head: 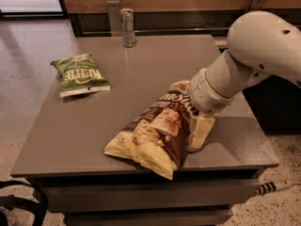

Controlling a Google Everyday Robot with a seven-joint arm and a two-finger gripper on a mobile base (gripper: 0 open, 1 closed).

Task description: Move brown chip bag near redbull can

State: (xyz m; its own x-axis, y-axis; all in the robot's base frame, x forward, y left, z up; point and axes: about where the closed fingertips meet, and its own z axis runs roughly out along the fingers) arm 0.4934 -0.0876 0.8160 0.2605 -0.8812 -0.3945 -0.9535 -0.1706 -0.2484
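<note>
The brown chip bag point(155, 133) lies at the surface's point(141, 74) near edge, its corner overhanging. The tool point(194, 122) presses against the bag's right end; whether it has gripped cannot be told. A green bag point(81, 74) sits left. The redbull can point(127, 27) stands at the far edge, well apart, so the move appears undone.
</note>
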